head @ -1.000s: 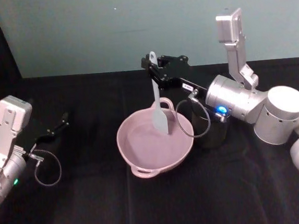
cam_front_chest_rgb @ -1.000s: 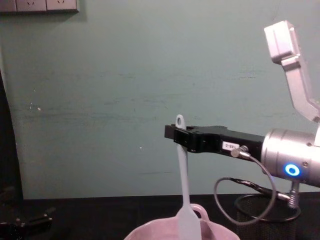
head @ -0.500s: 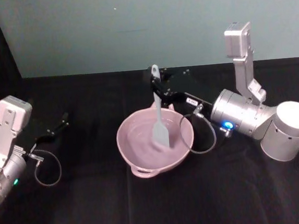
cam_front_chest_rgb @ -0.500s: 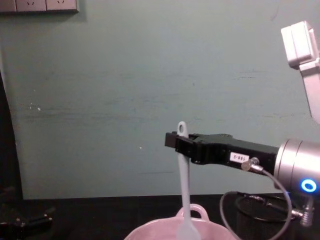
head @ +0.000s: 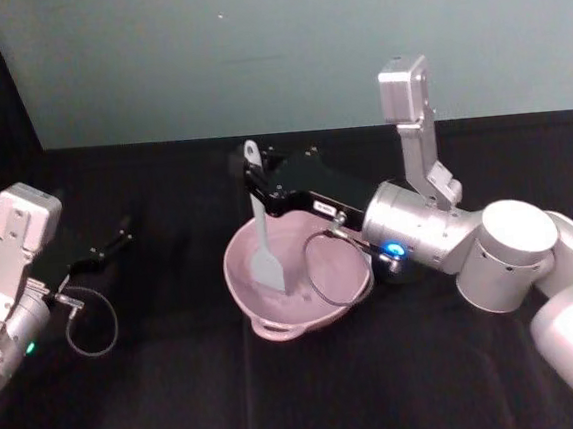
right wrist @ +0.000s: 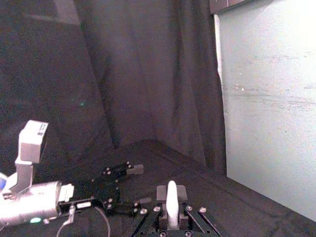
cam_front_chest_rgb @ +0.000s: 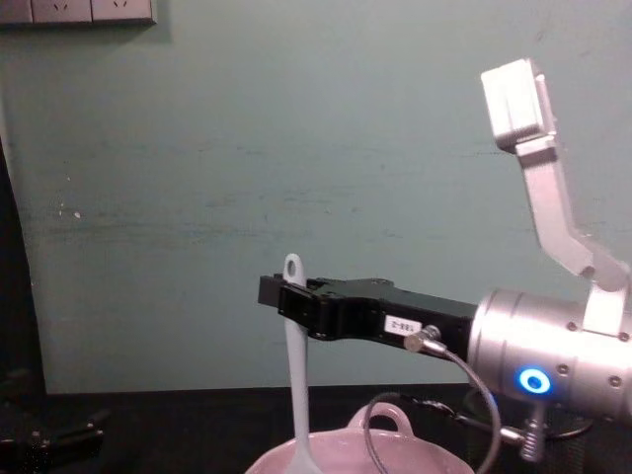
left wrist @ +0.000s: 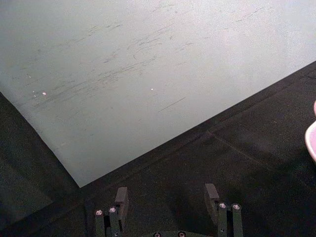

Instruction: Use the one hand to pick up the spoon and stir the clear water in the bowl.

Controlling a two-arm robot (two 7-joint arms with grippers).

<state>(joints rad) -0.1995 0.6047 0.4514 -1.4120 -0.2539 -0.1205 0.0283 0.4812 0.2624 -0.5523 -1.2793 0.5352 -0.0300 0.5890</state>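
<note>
My right gripper point(head: 254, 185) is shut on the upper handle of the white spoon point(head: 264, 239), just below the hole at its end. The spoon hangs upright, and its flat blade reaches down into the left half of the pale pink bowl point(head: 348, 287). The water is barely visible against the pink. From the chest view, the gripper point(cam_front_chest_rgb: 286, 296) holds the spoon point(cam_front_chest_rgb: 296, 385) above the bowl's rim point(cam_front_chest_rgb: 415, 456). The handle point(right wrist: 171, 197) sits between the fingers in the right wrist view. My left gripper point(head: 118, 234) rests open at the far left of the table.
A black cloth point(head: 181, 384) covers the table, with a pale green wall behind. A grey cable loop point(head: 321, 267) from my right wrist hangs over the bowl. The bowl's loop handles stick out at its near rim point(head: 273, 328) and far rim point(cam_front_chest_rgb: 380, 420).
My right gripper has carried the spoon from the bowl's back right to its left side, the blade sweeping through the bowl. The left arm has not moved.
</note>
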